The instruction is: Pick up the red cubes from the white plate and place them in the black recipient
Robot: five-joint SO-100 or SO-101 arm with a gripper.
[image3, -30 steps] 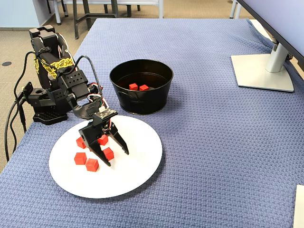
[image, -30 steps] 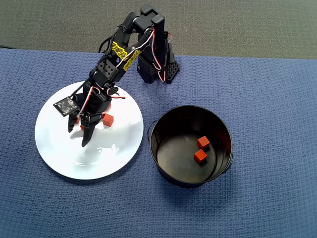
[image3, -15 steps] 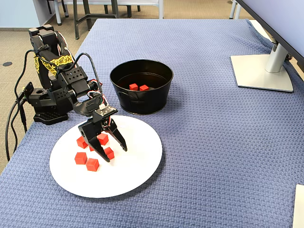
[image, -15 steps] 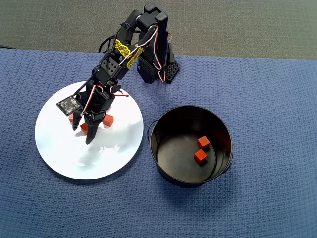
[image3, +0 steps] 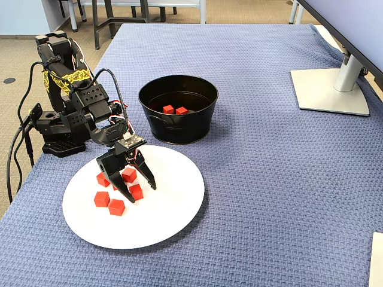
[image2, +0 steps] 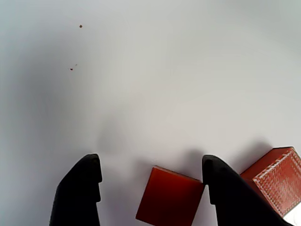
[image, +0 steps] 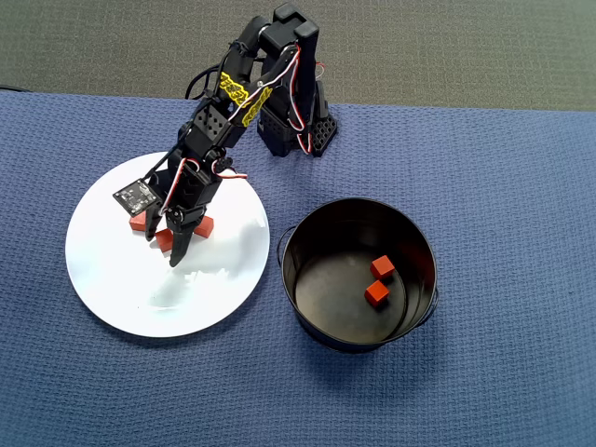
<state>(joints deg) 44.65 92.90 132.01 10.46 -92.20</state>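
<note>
bright, even light | soft shadows | wrist view slightly blurred

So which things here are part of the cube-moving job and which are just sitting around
Part of the job:
- small matte red cubes on the plate, two more in the pot
- large round glossy white plate
- deep round black metal pot
- black two-finger gripper, open around one cube

Just sitting around:
- grey monitor stand
- blue woven table mat
</note>
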